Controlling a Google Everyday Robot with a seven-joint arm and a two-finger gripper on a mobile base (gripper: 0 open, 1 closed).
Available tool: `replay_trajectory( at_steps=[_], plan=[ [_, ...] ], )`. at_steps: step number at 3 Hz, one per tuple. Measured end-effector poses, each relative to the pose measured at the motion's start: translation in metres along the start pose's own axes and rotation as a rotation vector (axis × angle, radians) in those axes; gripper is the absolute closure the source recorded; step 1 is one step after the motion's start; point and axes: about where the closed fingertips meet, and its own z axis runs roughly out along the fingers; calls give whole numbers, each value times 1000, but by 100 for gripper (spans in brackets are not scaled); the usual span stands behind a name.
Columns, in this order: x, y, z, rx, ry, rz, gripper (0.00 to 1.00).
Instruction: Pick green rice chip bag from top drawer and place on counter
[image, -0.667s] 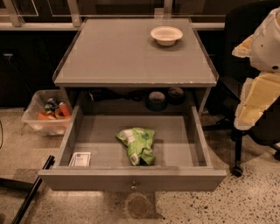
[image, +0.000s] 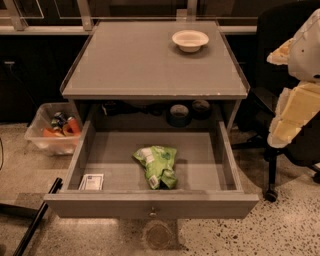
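The green rice chip bag (image: 156, 166) lies crumpled in the middle of the open top drawer (image: 150, 205), near its front panel, white label patch facing up. The drawer is pulled out under the grey counter (image: 145, 62). A cream and white part of my arm (image: 297, 102) shows at the right edge, beside the counter and well apart from the bag. My gripper is partly in view.
A white bowl (image: 190, 40) stands at the counter's back right. A small white card (image: 91, 182) lies in the drawer's front left corner. A clear bin (image: 52, 130) of items sits on the floor at left. A black chair (image: 280, 150) stands at right.
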Motion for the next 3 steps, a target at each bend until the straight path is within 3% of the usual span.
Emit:
replay_trajectory(
  at_steps=[1, 2, 3],
  plan=[
    [3, -5, 37, -23, -38, 119, 0],
    [-13, -17, 101, -32, -81, 283, 0],
    [-43, -26, 155, -13, -128, 414, 0]
  ],
)
